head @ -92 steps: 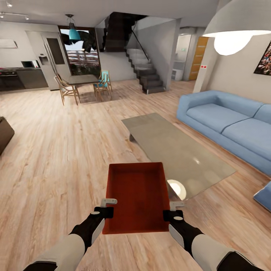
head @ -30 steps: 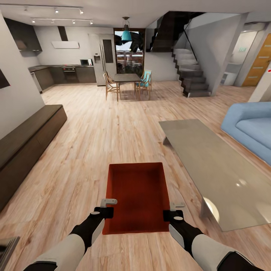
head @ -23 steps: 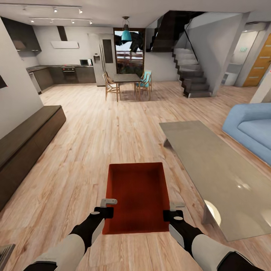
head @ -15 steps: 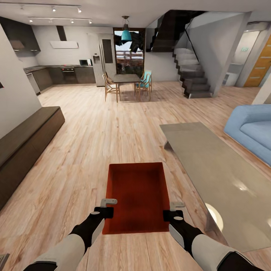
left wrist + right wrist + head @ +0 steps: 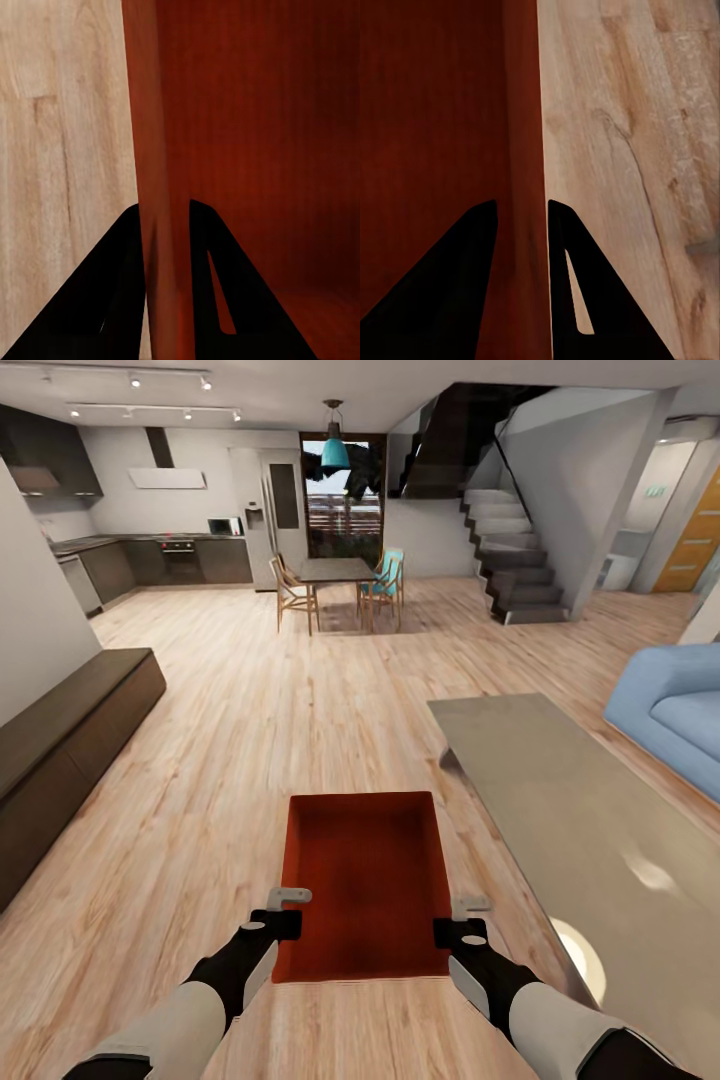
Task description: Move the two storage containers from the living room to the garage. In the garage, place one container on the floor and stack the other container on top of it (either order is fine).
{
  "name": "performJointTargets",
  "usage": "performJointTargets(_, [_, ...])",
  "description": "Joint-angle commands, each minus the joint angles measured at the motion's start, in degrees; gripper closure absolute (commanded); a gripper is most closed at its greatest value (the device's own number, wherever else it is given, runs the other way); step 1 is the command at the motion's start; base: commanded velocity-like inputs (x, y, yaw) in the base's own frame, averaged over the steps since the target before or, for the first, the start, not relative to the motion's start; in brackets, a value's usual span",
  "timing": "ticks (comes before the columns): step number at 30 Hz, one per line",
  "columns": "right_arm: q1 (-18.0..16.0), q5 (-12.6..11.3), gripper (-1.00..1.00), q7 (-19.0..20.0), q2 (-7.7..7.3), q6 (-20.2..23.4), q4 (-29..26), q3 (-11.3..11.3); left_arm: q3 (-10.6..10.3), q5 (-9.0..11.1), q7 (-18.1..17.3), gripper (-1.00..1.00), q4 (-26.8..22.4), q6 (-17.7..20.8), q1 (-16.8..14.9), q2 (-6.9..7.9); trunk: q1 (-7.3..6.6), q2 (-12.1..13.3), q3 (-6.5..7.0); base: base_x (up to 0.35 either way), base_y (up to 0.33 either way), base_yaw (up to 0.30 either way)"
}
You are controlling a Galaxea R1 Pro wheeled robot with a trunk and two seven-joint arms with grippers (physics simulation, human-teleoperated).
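Carrying storage container [image 5: 362,880] through living room; view swung left, now advancing.
Left gripper [image 5: 166,225] and right gripper [image 5: 522,217] clamped on opposite walls; garage not reached.

Open wood floor [image 5: 250,740] runs ahead between the dark low cabinet [image 5: 60,750] and glass table [image 5: 590,830].

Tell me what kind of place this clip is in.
An open-plan home, living area running into a kitchen: a blue sofa, a dining table with chairs, kitchen cabinets at the back, and stairs.
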Motion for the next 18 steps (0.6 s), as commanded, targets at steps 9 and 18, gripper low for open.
performJointTargets(9, [-0.1, -0.4, 1.00, -0.9, -0.03, -0.2, 0.1, 0.2, -0.5, -0.6, 0.5, 1.00, -0.1, 0.4, 0.0, 0.00, 0.04, 0.0, -0.06, 0.323, 0.000, 0.000])
performJointTargets(18, [-0.1, -0.4, 1.00, -0.9, -0.03, -0.2, 0.1, 0.2, -0.6, -0.6, 0.4, 1.00, -0.1, 0.4, 0.0, 0.00, 0.04, 0.0, -0.06, 0.323, 0.000, 0.000])
